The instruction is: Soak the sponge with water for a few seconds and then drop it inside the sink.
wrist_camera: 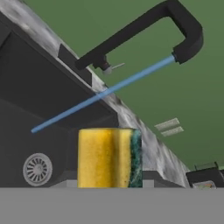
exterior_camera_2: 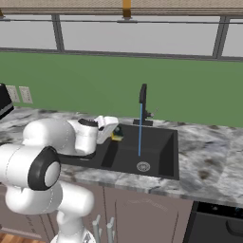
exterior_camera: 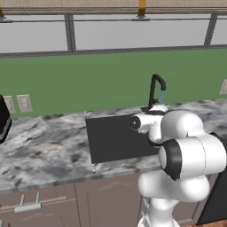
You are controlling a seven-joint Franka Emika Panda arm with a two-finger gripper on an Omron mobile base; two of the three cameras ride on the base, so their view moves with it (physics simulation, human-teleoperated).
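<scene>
One small yellow sponge with a dark green top layer (wrist_camera: pixel 109 157) sits right up close in the hand view, and the two-finger gripper (exterior_camera_2: pixel 115 134) is clamped tight on it, holding it in the air over the left part of the one large, near-black rectangular sink (exterior_camera_2: pixel 163 152). The white arm reaches forward and low from the base, wrist bent toward the basin. One thin light-blue stream of water (exterior_camera_2: pixel 140 128) falls just beside the sponge, apart from it, landing near the single round silver drain (exterior_camera_2: pixel 143 166). There is open basin below and to the right of the sponge. Behind stands one black gooseneck faucet (exterior_camera_2: pixel 143 97), then marbled grey counter (exterior_camera_2: pixel 209 161) and green wall (exterior_camera_2: pixel 190 90).
</scene>
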